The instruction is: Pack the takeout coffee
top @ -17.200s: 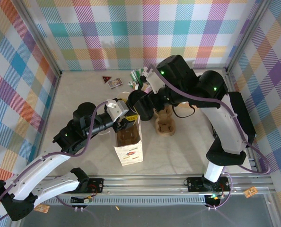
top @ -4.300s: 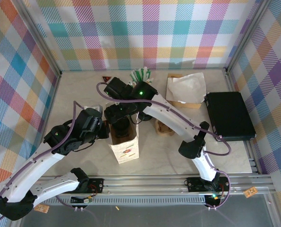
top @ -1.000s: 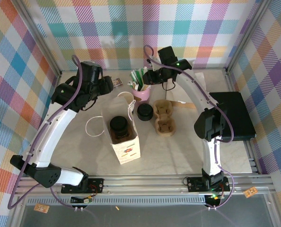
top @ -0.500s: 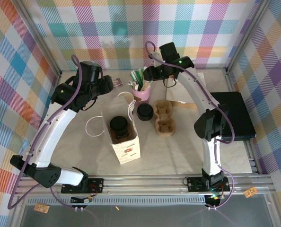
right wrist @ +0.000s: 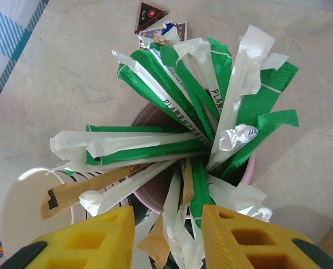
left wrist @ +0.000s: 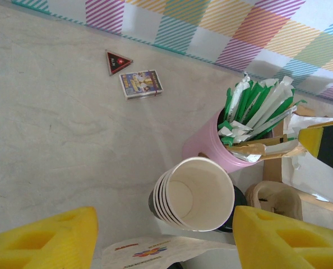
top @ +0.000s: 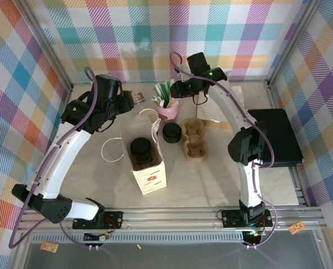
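Observation:
The takeout coffee point(top: 142, 149) stands inside the open white paper bag point(top: 151, 180); its round black lid faces up and the cup's sides are hidden by the bag walls. My left gripper point(top: 127, 102) hovers open at the back left, over the stack of lidless paper cups point(left wrist: 197, 193), with nothing between its yellow fingers point(left wrist: 43, 241). My right gripper point(top: 176, 89) is open just above the pink cup point(right wrist: 155, 196) of wrapped straws point(right wrist: 177, 106). A few wrapper ends lie between its yellow fingers point(right wrist: 245, 238).
A loose stack of black lids point(top: 171, 132) and a cardboard cup carrier point(top: 193, 140) sit right of the bag. A black box point(top: 273, 137) lies at the right. A small card point(left wrist: 140, 84) and a red triangle point(left wrist: 117, 60) lie near the back wall.
Over the last second both arms barely moved; the right gripper shifted slightly above the straws. Since 4.3 s ago both arms left the bag, with the coffee inside it.

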Tool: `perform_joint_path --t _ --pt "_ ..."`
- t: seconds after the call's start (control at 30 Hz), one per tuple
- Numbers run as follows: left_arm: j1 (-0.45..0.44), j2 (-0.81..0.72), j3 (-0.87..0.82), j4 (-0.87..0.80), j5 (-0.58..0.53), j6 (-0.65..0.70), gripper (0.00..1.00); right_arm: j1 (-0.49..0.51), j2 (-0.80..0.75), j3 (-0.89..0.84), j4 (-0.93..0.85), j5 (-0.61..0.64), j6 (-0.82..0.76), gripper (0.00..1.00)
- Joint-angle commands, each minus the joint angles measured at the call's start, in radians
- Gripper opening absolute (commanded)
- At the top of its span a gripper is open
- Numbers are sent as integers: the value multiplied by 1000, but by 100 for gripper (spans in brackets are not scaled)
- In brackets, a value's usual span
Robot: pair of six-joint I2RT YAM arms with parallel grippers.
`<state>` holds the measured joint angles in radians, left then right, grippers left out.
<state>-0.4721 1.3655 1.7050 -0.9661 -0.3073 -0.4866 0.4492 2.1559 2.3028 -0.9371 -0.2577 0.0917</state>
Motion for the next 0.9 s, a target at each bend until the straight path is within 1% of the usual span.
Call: perform_joint_path --t 0.0,0.13,0.27,0.43,0.57,0.7,0.8,0.87 --pt "12 -13 8 8 -12 -12 65 -9 21 55 -25 -6 -18 36" --pt "11 -2 16 7 -12 -10 64 -10 25 61 -27 -20 -20 28" --pt "11 0 21 6 -13 -10 64 -10 26 63 -30 -31 -23 23" --pt "11 -2 21 6 -18 -10 64 -10 29 62 -37 -35 -29 23" --pt "12 -7 20 2 -19 -11 64 -10 33 62 -37 -38 -27 18" --pt "10 -18 16 -2 -24 -17 64 -11 31 63 -35 -24 -27 10" --pt "10 -28 13 -5 -31 -16 64 -11 28 73 -36 -13 -29 2" --pt "11 -34 10 -5 -36 -16 64 -11 22 89 -40 -1 -27 0"
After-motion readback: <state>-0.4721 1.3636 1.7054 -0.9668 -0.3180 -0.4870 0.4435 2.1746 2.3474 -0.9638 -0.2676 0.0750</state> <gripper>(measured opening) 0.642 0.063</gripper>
